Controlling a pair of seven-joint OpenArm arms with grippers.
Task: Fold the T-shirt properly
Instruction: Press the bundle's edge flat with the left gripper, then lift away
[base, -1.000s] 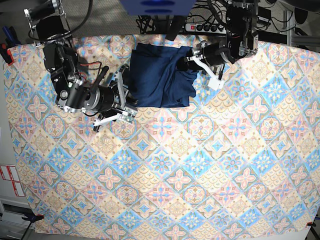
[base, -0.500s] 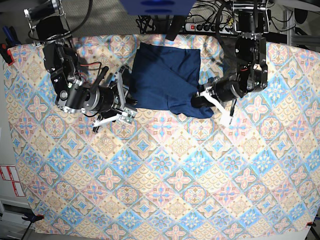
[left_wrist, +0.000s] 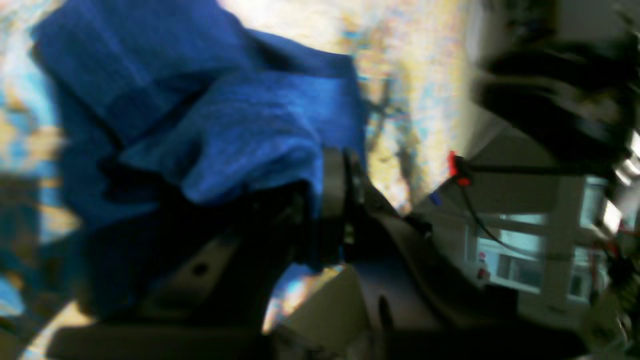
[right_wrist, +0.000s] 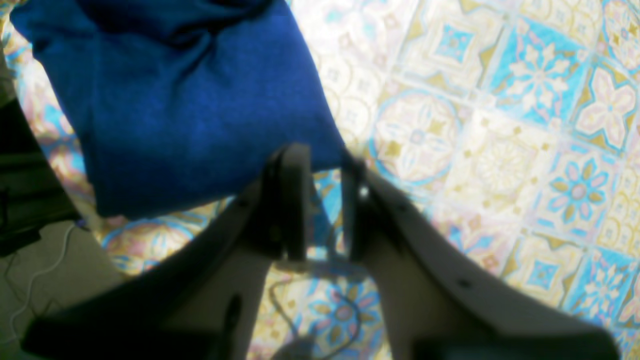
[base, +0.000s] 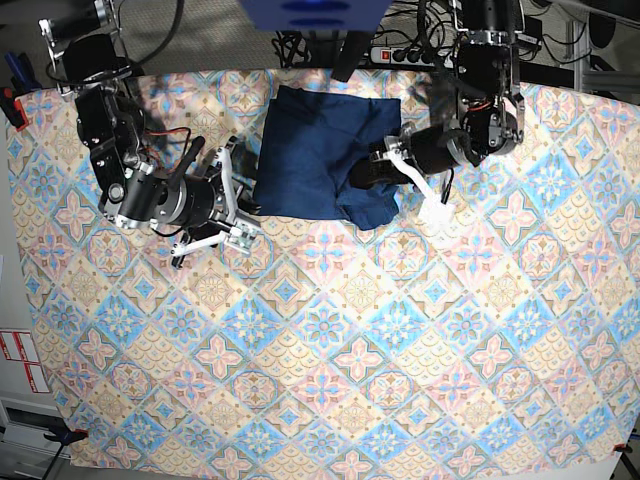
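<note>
The dark navy T-shirt (base: 310, 150) lies folded into a rough rectangle at the back middle of the patterned tablecloth (base: 350, 350). My left gripper (base: 385, 170) is shut on a bunched fold at the shirt's right lower edge. In the blurred left wrist view the fabric (left_wrist: 240, 125) drapes over the gripper (left_wrist: 310, 200). My right gripper (base: 237, 200) is open and empty just beside the shirt's left edge. In the right wrist view its fingertips (right_wrist: 322, 165) sit at the corner of the shirt (right_wrist: 190, 110) without holding it. The neck label is hidden.
A power strip (base: 405, 55) and cables lie behind the table's back edge. The left arm's body (base: 485, 90) stands over the back right. The cloth runs to the table's edges on all sides.
My left gripper, holding the shirt's fold, swung down to the front right, then came back up and left over the shirt. The right arm shifted slightly left.
</note>
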